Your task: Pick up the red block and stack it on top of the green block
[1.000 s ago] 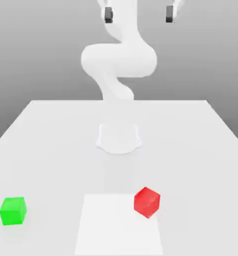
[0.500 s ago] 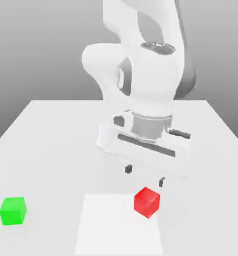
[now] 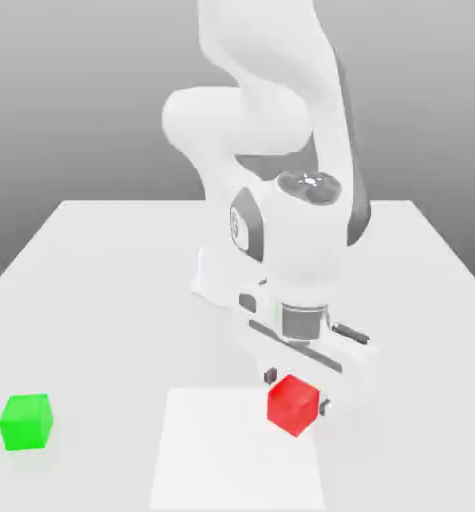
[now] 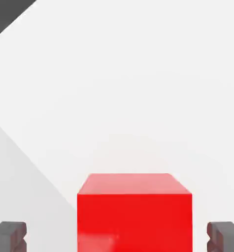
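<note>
Sitting on the tabletop point(image 3: 111, 300), red block point(image 3: 293, 404) between the open jaws, one fingertip point(image 4: 8, 236) standing apart on each side.

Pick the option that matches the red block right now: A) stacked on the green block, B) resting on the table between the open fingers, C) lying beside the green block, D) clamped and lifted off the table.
B: the red block sits on the table with a gap to each finger of the gripper, far from the green block.
</note>
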